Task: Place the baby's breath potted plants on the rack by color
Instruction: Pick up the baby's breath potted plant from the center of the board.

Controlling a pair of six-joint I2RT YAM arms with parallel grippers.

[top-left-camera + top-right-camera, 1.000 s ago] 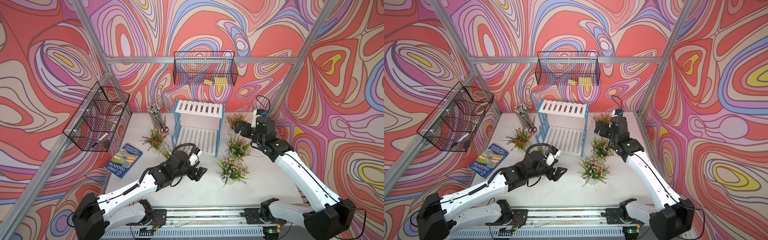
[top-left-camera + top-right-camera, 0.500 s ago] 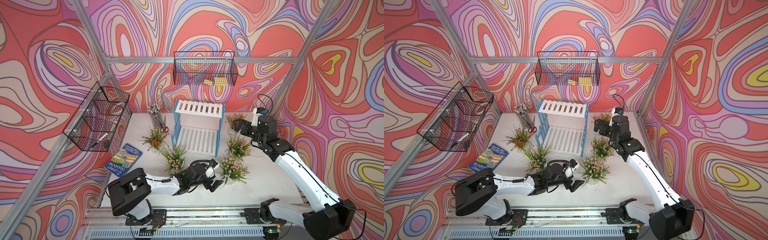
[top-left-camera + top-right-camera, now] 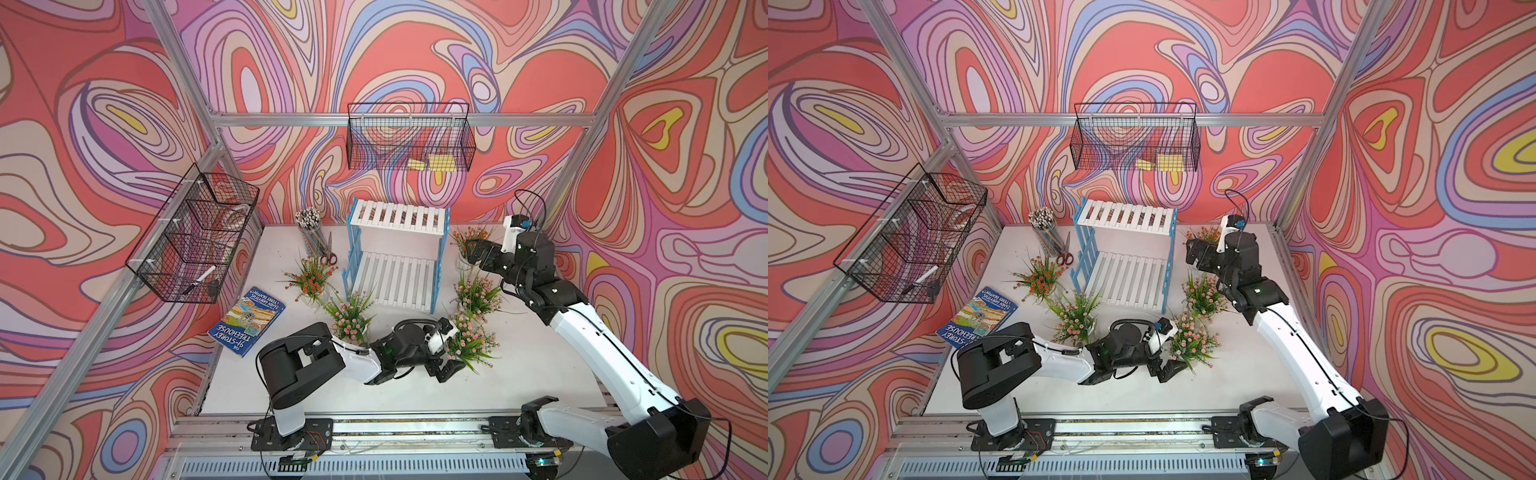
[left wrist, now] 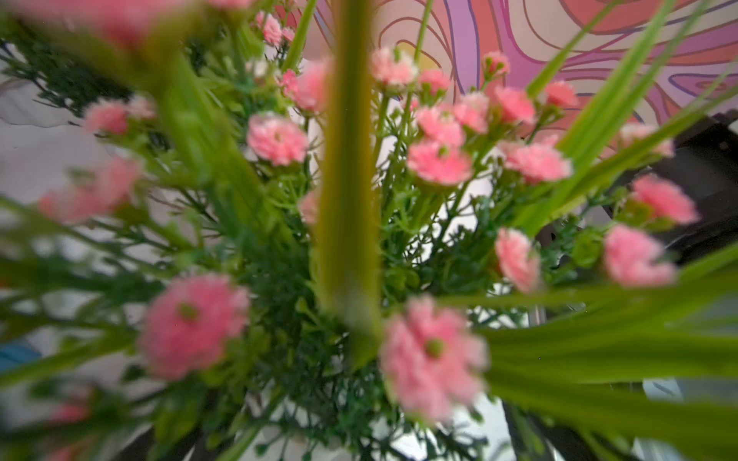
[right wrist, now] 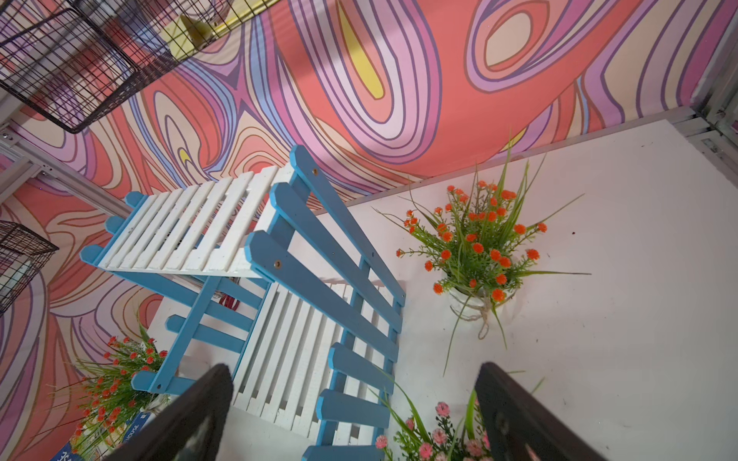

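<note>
The blue and white rack [image 3: 397, 257] stands at the back middle with both shelves bare. Two orange-red baby's breath potted plants stand on the table, one left of the rack [image 3: 309, 276] and one to its right [image 3: 471, 239]. Three pink ones stand on the table: at the rack's front left corner [image 3: 349, 318], right of the rack [image 3: 476, 293], and in front [image 3: 471, 343]. My left gripper [image 3: 453, 353] lies low, open, its jaws either side of the front pink plant's pot; pink flowers [image 4: 439, 163] fill its wrist view. My right gripper [image 5: 353, 415] hangs open and empty above the right orange-red plant [image 5: 477, 243].
A cup of pencils [image 3: 309, 230] and red scissors [image 3: 330, 257] stand left of the rack at the back. A blue book [image 3: 249, 322] lies front left. Black wire baskets hang on the left wall [image 3: 195, 237] and the back wall [image 3: 409, 139].
My left arm swung right and down from the rack's front left corner to the front pink plant, its jaws widening. The right gripper shifted only slightly.
</note>
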